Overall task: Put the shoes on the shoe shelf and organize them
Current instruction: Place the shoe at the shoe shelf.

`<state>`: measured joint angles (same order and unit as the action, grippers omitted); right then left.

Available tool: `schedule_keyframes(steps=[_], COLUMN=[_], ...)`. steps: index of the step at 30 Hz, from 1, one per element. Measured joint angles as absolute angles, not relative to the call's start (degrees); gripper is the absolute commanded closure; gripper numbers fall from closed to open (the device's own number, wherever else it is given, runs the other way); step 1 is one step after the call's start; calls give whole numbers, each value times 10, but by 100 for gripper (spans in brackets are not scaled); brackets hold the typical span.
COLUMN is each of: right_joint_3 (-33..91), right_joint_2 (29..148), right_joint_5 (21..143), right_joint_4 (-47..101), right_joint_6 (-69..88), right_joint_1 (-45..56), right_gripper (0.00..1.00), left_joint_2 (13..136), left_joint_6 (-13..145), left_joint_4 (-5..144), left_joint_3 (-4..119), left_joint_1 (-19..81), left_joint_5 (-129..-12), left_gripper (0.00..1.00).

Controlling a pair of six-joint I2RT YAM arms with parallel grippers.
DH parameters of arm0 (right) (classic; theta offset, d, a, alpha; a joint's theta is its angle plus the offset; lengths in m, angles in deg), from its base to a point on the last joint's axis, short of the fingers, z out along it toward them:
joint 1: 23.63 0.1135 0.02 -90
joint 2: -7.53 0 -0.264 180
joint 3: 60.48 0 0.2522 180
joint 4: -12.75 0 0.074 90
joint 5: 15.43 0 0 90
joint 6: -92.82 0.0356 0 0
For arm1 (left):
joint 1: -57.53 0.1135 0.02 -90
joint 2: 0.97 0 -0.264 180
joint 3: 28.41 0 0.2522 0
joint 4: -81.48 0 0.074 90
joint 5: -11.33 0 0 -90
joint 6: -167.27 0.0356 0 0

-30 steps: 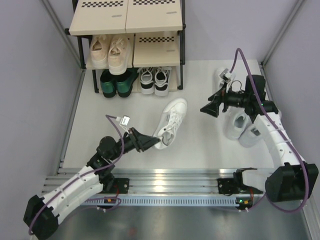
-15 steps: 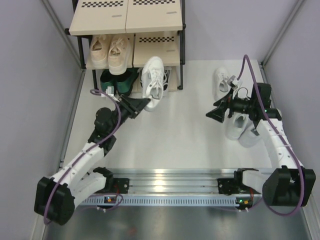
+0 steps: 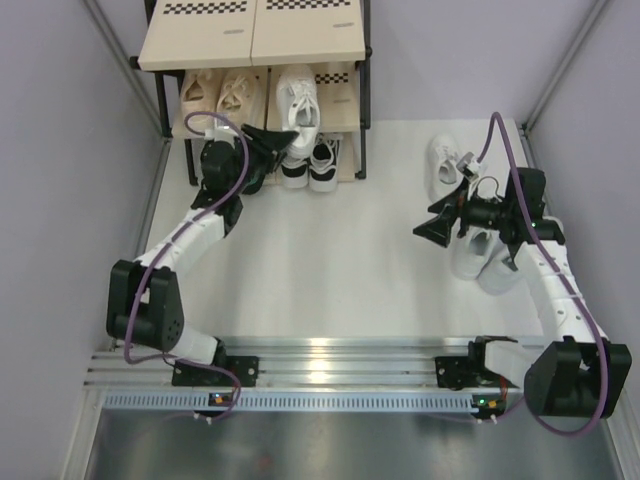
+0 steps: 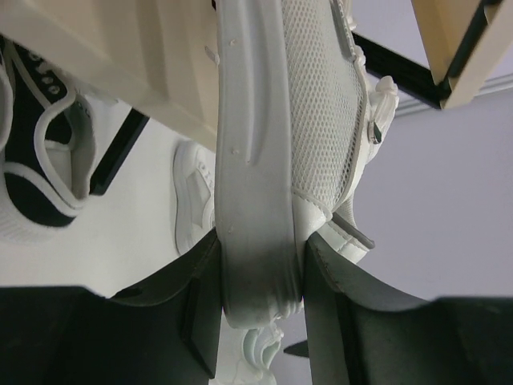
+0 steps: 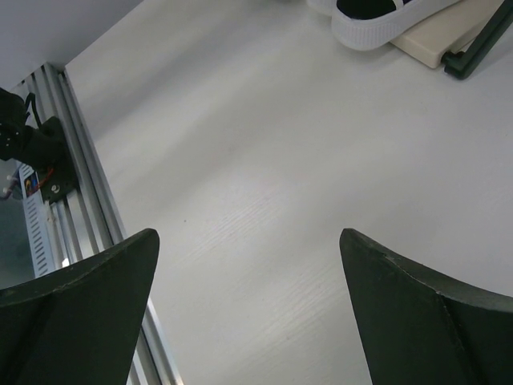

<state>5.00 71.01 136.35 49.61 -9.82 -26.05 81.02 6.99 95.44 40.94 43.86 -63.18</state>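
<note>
Shoes: several on the shoe shelf (image 3: 250,40), the rest on the table (image 3: 330,270).
Held white sneaker (image 3: 300,98): over the right half of the middle tier, 12 o'clock part of the top view. Toe toward 12, heel toward 6. Can't tell if the sole rests on the board.
Left gripper (image 3: 277,138): jaws clamped on the held white sneaker's heel. In the wrist view the dark fingers (image 4: 337,305) press the sole and the upper from either side.
Beige sneakers (image 3: 222,95): pair on the middle tier, just at 9 o'clock of the held white sneaker, toes toward 6.
Black-and-white sneakers (image 3: 308,160): pair on the bottom tier, right half, at 6 o'clock of the held white sneaker.
Small white sneaker (image 3: 443,165): on the table at 2 o'clock, well apart from the shelf.
Two white shoes (image 3: 472,255): on the table at 3 o'clock, side by side, partly under the right arm.
Right gripper (image 3: 437,222): jaws wide apart, nothing between them, above bare table, just at 9 o'clock of the two white shoes.
</note>
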Motion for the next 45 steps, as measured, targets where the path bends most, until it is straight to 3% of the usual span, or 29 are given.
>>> schedule_keyframes(steps=[15,26,31,33,35,38,45], right_joint_3=[45,43,43,43,43,43,43], right_joint_2=[710,710,710,710,710,710,709], right_joint_5=[1366,1368,1368,1368,1368,1369,1372], right_joint_4=[492,489,489,488,488,488,488], right_joint_6=[-107,-107,-107,-107,-107,-107,-107], right_joint_1=[-266,-269,-273,-273,-273,-276,-280], right_gripper=[5,5,5,5,5,5,5], left_joint_2=[1015,1081,1087,1087,1087,1083,1072], left_joint_6=[46,53,53,53,53,54,54], left_joint_4=[875,765,740,737,736,733,712], left_joint_3=[644,765,783,783,783,783,783], left_joint_1=[456,456,457,458,458,459,468], left_joint_5=[-641,-668,-670,-670,-669,-668,-661], left_gripper=[100,99,68,62,46,37,33])
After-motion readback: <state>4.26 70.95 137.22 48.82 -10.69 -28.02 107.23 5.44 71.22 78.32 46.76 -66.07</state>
